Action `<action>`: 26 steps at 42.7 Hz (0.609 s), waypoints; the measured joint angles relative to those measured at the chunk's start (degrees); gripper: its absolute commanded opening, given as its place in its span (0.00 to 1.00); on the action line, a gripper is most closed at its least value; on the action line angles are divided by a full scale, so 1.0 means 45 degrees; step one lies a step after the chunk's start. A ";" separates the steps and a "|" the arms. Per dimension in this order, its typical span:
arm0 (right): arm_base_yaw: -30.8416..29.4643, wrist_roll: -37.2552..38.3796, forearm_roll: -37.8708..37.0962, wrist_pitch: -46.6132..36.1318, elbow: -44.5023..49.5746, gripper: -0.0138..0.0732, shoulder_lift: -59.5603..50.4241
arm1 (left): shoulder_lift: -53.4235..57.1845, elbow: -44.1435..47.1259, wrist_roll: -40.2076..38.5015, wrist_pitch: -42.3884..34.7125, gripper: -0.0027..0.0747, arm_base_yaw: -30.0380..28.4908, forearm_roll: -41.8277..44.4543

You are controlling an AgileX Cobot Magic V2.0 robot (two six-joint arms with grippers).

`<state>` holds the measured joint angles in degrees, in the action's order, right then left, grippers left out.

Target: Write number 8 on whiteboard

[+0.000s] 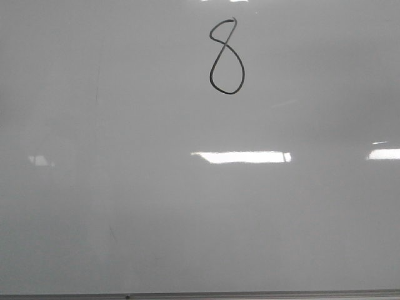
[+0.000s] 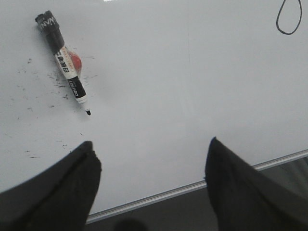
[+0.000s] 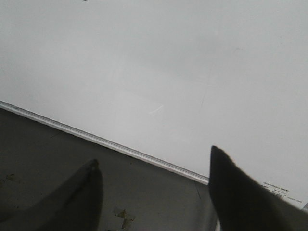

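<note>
A thin black number 8 (image 1: 226, 57) is drawn near the top middle of the pale whiteboard (image 1: 156, 212) in the front view; only its lower loop (image 2: 289, 20) shows in the left wrist view. A black-and-white marker (image 2: 64, 60) lies uncapped on the whiteboard (image 2: 173, 96), well away from my left gripper (image 2: 151, 149), which is open and empty. My right gripper (image 3: 154, 161) is open too, over the board's metal edge (image 3: 106, 143), holding nothing. Neither gripper shows in the front view.
A small red object (image 2: 75, 61) lies under the marker, amid several small black flecks (image 2: 41, 91). Bright light reflections (image 1: 242, 157) cross the board. Dark floor (image 3: 57, 159) lies beyond the board's edge, and a printed label (image 3: 279, 190) sits at its corner.
</note>
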<state>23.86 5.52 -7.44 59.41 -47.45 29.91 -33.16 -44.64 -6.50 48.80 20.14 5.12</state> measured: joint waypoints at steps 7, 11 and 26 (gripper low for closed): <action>0.0000 0.0000 0.0000 0.0009 0.0000 0.19 0.0000 | 0.0000 0.0000 0.0000 -0.0158 0.23 0.0000 0.0000; 0.0000 0.0000 0.0000 0.0009 0.0000 0.08 0.0000 | 0.0000 0.0000 -0.0043 -0.0283 0.11 0.0000 0.0000; 0.0000 0.0000 -0.0030 0.0029 0.0000 0.08 0.0000 | 0.0000 0.0000 -0.0043 -0.0665 0.01 0.0000 0.0000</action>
<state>23.86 5.52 -7.58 59.54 -47.45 29.91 -33.16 -44.64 -6.69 45.81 20.14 5.12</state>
